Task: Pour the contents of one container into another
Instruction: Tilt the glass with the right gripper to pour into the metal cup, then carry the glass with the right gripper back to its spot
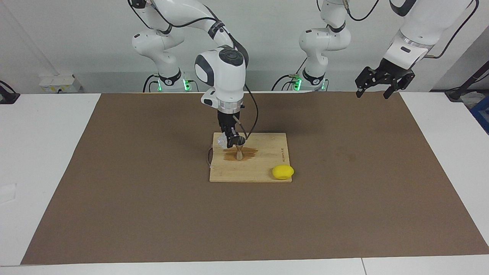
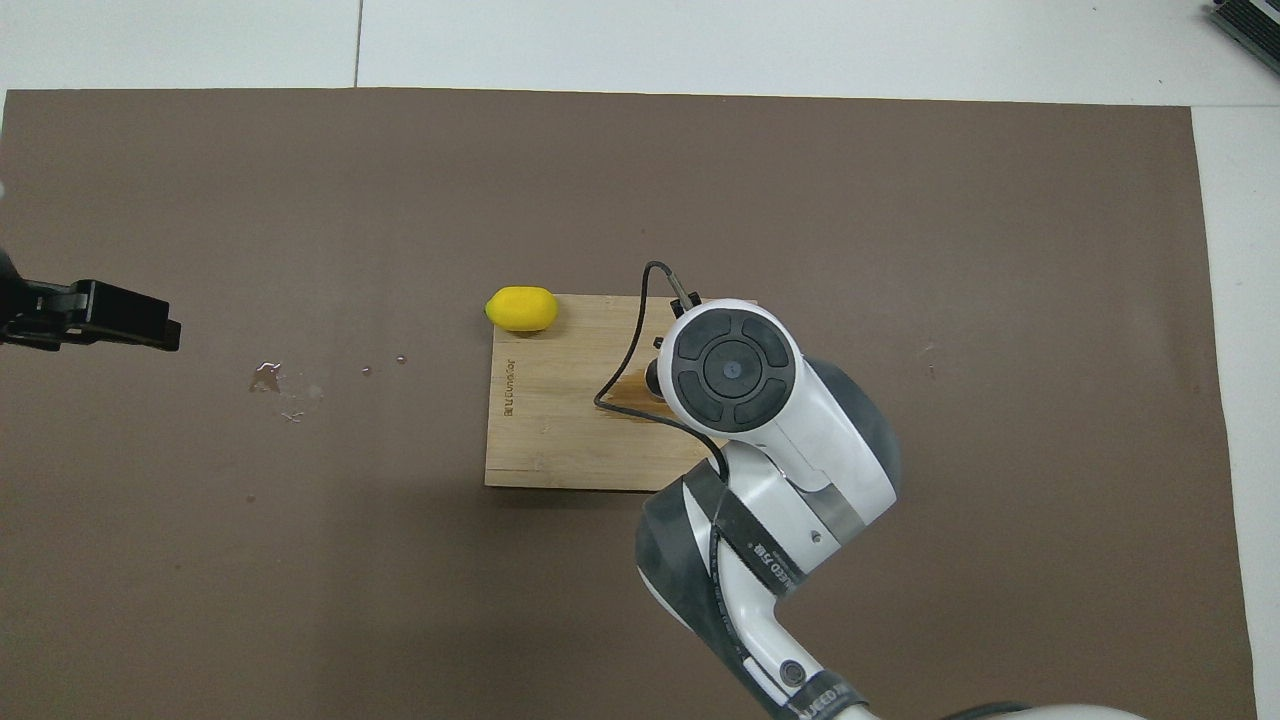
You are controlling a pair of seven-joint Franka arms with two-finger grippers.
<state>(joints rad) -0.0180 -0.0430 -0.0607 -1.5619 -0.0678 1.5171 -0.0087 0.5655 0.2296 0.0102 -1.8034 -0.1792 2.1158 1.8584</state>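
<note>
The small clear glass cup (image 1: 221, 141) is held tipped on its side in the right gripper (image 1: 230, 142), just above and beside the metal jigger (image 1: 239, 152). The gripper's fingers are closed around the cup, whose mouth points toward the jigger's upper cone. The jigger stands upright on a wooden cutting board (image 1: 263, 168), near the middle of the board. A dark wet patch (image 1: 249, 154) spreads over the wood around the jigger's foot.

In the overhead view the right arm's wrist covers both cup and jigger, and only the edge of the stain (image 2: 628, 395) shows on the board (image 2: 550, 430).

A yellow lemon (image 1: 283, 172) rests on the board's corner farthest from the robots, toward the left arm's end of the table, partly overhanging the edge; it lies well apart from the jigger. The board sits in the middle of a brown mat (image 1: 153, 198) that covers the white table (image 1: 38, 160).

The left gripper (image 1: 384, 82) waits in the air over the mat's edge at the left arm's end of the table, its fingers spread apart and holding nothing. A few small droplets (image 2: 275, 380) glisten on the mat near it.
</note>
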